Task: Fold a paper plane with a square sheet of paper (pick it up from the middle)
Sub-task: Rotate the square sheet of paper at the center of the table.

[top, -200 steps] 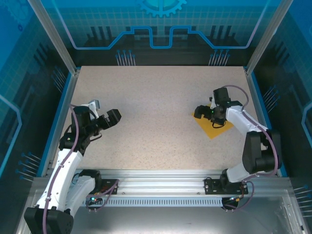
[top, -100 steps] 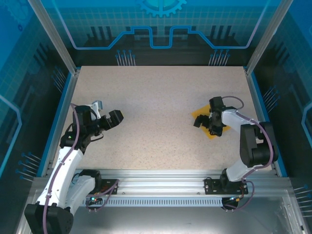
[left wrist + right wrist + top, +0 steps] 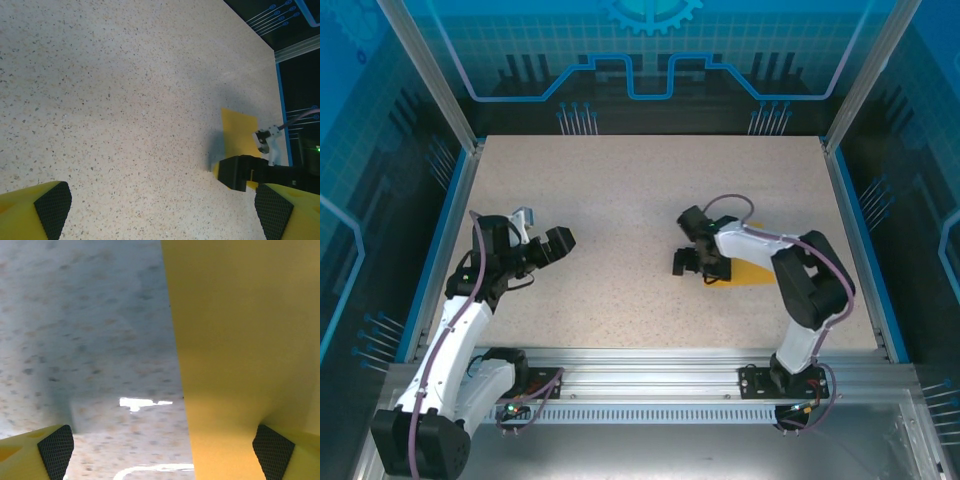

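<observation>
1. The paper (image 3: 752, 272) is lying flat on the table (image 3: 640, 190), in its right half and nearer the front edge than the back.
2. The right gripper (image 3: 698, 262) is sitting at the paper's left edge, reaching toward the table's middle.
3. The left gripper (image 3: 556, 243) is hovering over the table's left half, well apart from the paper and pointing toward it.
4. In the right wrist view, the paper (image 3: 235, 340) is lying on the right and bare table (image 3: 90, 330) on the left.

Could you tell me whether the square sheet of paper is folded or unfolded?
Unfolded, apparently: the square sheet of paper shows a smooth face with no crease; the right arm hides part from above.
</observation>
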Available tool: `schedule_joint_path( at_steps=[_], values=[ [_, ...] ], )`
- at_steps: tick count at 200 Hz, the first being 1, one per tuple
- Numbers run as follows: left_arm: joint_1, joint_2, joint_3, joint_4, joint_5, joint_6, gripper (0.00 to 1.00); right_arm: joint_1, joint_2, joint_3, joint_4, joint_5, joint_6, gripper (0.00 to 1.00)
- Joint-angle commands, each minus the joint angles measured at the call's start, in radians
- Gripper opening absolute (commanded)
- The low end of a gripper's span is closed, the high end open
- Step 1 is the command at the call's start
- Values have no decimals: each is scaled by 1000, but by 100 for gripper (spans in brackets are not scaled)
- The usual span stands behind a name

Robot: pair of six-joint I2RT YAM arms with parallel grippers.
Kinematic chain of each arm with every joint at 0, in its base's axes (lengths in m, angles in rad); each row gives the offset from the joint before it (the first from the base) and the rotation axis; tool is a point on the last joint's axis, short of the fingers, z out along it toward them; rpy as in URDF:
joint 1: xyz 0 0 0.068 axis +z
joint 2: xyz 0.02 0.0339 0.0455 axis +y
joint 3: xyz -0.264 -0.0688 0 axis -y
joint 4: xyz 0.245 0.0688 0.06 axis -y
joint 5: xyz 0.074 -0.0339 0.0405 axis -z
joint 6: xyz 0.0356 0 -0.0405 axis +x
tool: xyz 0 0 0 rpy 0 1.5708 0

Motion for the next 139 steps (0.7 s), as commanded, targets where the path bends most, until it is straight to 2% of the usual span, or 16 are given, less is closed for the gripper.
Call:
schedule_joint_path(
  at_steps=[1,40,68,89,104,127,139],
  values=[
    [11,-17,2,-30,29,-23,99,113,94,50,-63,-42,99,97],
    [11,-30,-11,-12,25,-32,99,177,126,146,-109,-11,159,98],
    [12,-21,-14,-10,34,-36,99,163,34,131,-107,46,138,99],
    [10,-22,-19,-12,29,-37,99,95,-54,87,-77,39,71,100],
    [11,-21,-17,-16,18,-37,98,8,-101,45,-42,31,24,99],
    [10,-18,-15,-25,5,-44,98,-151,-97,-13,61,-113,-61,99],
    [11,-16,-20,-15,1,-52,98,-194,-72,-12,75,-138,-89,100]
  ],
)
